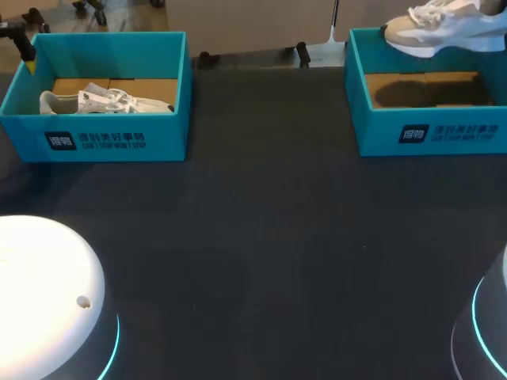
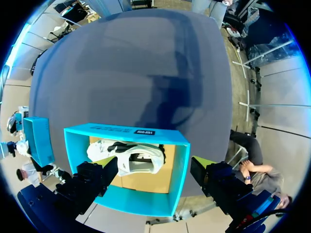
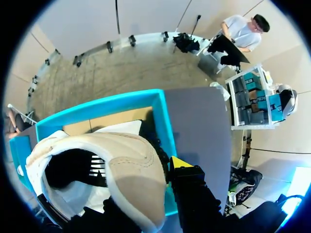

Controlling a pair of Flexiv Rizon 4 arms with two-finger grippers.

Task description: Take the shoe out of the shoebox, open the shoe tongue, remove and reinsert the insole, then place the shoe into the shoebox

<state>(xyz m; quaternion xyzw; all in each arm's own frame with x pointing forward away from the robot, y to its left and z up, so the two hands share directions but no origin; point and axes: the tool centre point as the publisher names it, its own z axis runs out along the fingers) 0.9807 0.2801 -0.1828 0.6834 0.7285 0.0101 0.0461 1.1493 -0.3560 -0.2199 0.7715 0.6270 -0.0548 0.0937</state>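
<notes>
A white shoe (image 1: 103,100) lies inside the left teal shoebox (image 1: 95,138). In the left wrist view my left gripper (image 2: 153,170) hangs open over that shoebox (image 2: 177,165), its fingers spread less wide than the white shoe (image 2: 129,155) below is long. One of its yellow fingertips (image 1: 29,54) shows at the box's far left corner. A beige-white shoe (image 1: 447,28) hangs above the right teal shoebox (image 1: 428,131), whose cardboard floor is bare. My right gripper (image 3: 146,194) is shut on this shoe (image 3: 121,165) near its collar, with the shoebox (image 3: 121,104) underneath.
The dark table (image 1: 261,237) stretches between the two boxes and toward the front. My arms' rounded bases sit at the near left (image 1: 47,293) and near right (image 1: 487,332) corners.
</notes>
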